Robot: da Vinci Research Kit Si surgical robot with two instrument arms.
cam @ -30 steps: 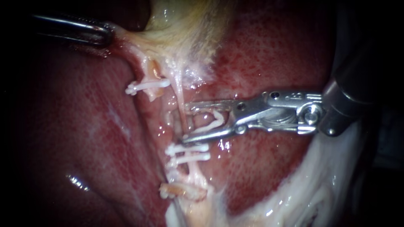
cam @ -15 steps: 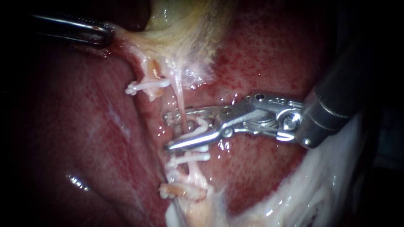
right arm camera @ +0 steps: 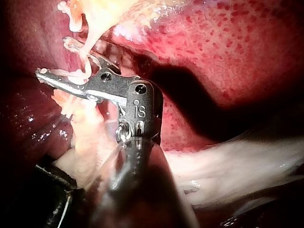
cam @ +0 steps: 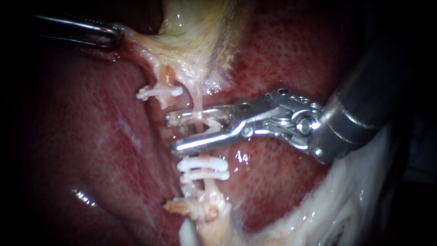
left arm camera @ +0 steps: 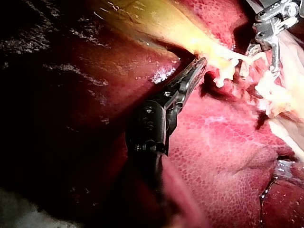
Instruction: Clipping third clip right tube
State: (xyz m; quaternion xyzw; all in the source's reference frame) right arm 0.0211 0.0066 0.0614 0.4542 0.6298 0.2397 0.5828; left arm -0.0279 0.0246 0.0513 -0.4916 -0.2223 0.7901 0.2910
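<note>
The thin pale right tube (cam: 198, 102) runs from the yellowish gallbladder (cam: 200, 32) down to two white clips (cam: 202, 169) set close together. My right instrument (cam: 173, 132) comes in from the right; its jaws stand apart and straddle the tube just above those clips. They carry an open white clip (cam: 212, 125) against the tube; in the right wrist view that clip (right arm camera: 78, 74) lies in the jaws beside the tube (right arm camera: 89, 47). The left tube stump bears one clip (cam: 159, 92). My left instrument (cam: 116, 38) is shut on the gallbladder's edge (left arm camera: 209, 50).
Dark red liver (cam: 91, 136) surrounds the tubes on both sides. White fatty tissue (cam: 327, 205) lies at the lower right under the right instrument's shaft. A cut stump of tissue (cam: 191, 209) sits below the two clips.
My right instrument has slid leftward, so its jaws now reach well past the tube, and it has risen slightly away from the two lower clips. The jaw gap has narrowed a little. The left instrument holds still.
</note>
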